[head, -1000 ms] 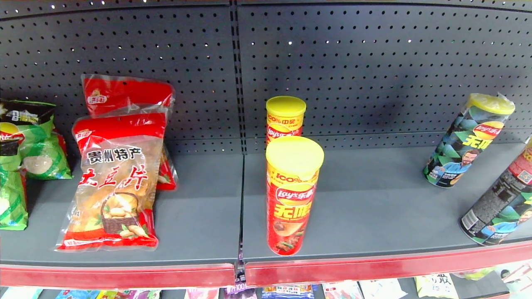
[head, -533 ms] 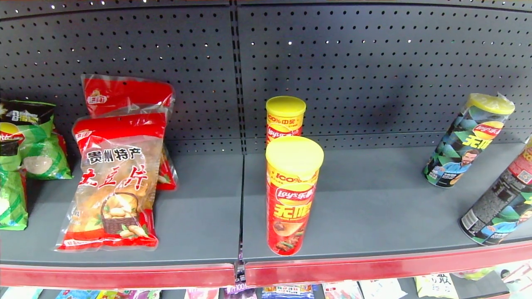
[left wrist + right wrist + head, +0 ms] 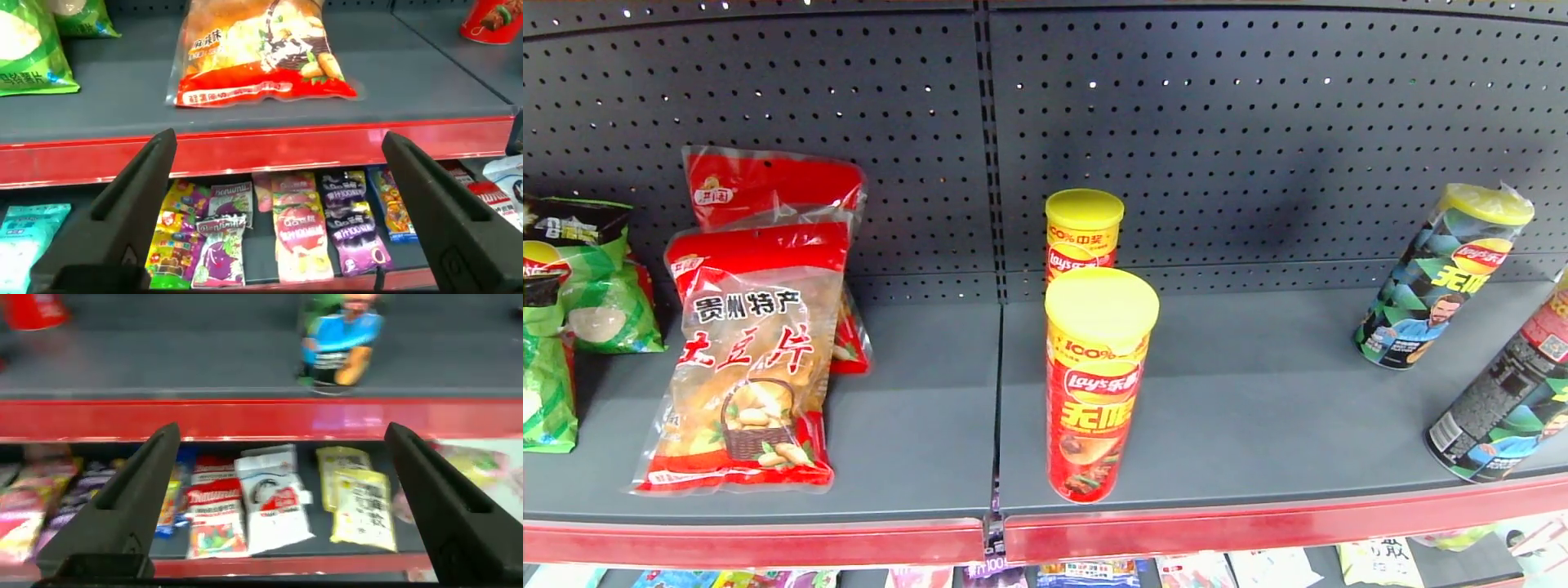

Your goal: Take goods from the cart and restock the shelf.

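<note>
On the grey shelf [image 3: 915, 441] a red chip can with a yellow lid [image 3: 1097, 384] stands at the front middle, a second one [image 3: 1082, 229] behind it. Two red potato-slice bags [image 3: 747, 359] lean at the left, green bags [image 3: 572, 318] beside them. Two dark patterned cans [image 3: 1441, 273] stand at the right. My left gripper [image 3: 278, 212] is open in front of the shelf's red edge [image 3: 270, 147], below the potato-slice bag [image 3: 261, 49]. My right gripper [image 3: 282, 506] is open too, below a dark patterned can [image 3: 339, 339]. Neither holds anything.
A perforated back panel [image 3: 1217, 139] closes the shelf behind. A lower shelf holds several small snack packets [image 3: 294, 237] and white and yellow packets [image 3: 270, 506]. Bare shelf lies between the red cans and the dark cans [image 3: 1258, 392].
</note>
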